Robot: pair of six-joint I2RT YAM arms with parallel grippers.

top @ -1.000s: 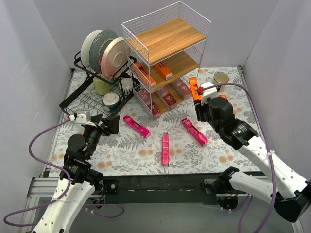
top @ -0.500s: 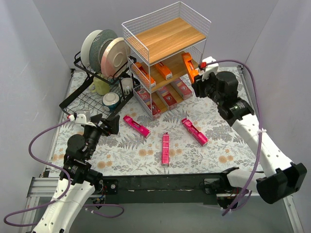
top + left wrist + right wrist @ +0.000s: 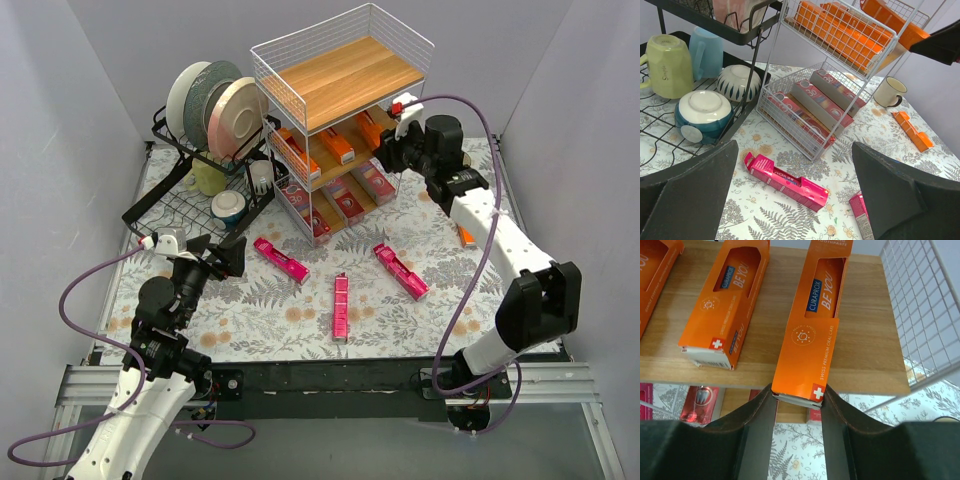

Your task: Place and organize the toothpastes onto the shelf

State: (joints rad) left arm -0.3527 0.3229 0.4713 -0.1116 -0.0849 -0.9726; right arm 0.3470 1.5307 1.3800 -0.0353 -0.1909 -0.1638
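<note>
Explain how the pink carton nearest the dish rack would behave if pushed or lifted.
The pink carton lies flat on a broad face, so it would probably slide rather than roll or tip. It looks like thin cardboard, likely light and easy to dent. Being long, it may swivel if pushed near one end.

Seen from above, the light is bright, even and diffuse. The shelf (image 3: 345, 80) throws only soft, faint shadows onto the table (image 3: 250, 310), and the walls read flat grey.

The left wrist view is sharp at centre. The left gripper (image 3: 794, 147) shows as dark, blurred masses at 7 and 5 o'clock, and the shelf posts lean with wide-angle bend.

In the right wrist view the orange carton (image 3: 812, 335) is crisp and warmly lit, its print readable. The right gripper (image 3: 797, 399) at 6 o'clock is black and soft-edged.
</note>
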